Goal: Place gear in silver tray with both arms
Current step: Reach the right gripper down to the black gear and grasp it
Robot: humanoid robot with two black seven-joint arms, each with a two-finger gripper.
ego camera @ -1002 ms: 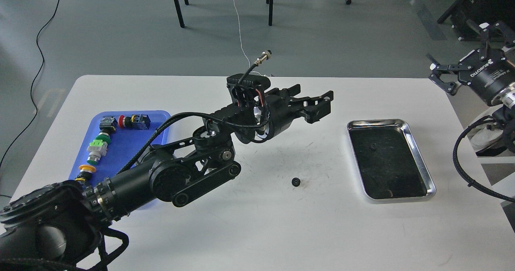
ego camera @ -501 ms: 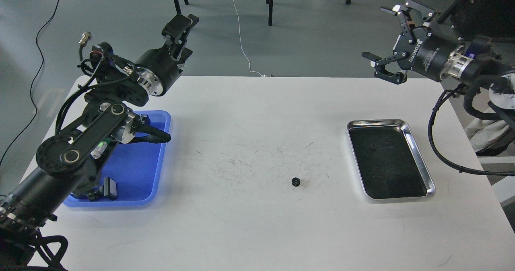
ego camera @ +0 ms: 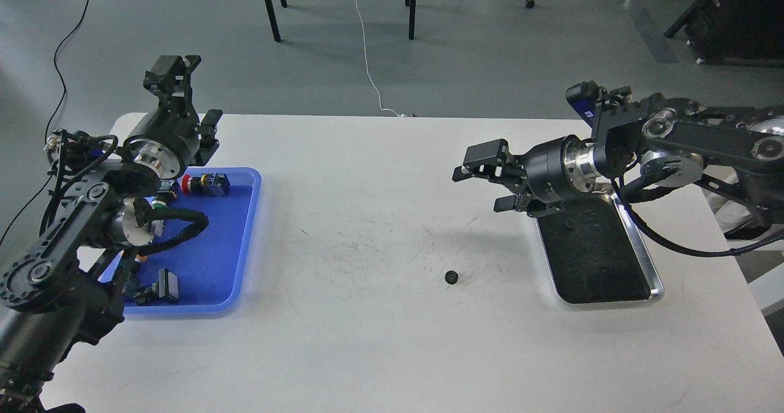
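The bench (ego camera: pixel 380 339) is white with rounded corners, and its middle is covered in thin dark scratch marks. A small black gear (ego camera: pixel 451 276) lies on the bench among the scratches, all by itself. A silver tray (ego camera: pixel 643 250) lies on the right side, well apart from the gear. It has a shiny rim and a dark bottom. A blue tray (ego camera: pixel 245 241) lies on the left side. It has small coloured parts in it.

Black gear (ego camera: pixel 451 276), scuffed white table (ego camera: pixel 380 339), silver tray (ego camera: pixel 642 250), blue tray (ego camera: pixel 245 241)
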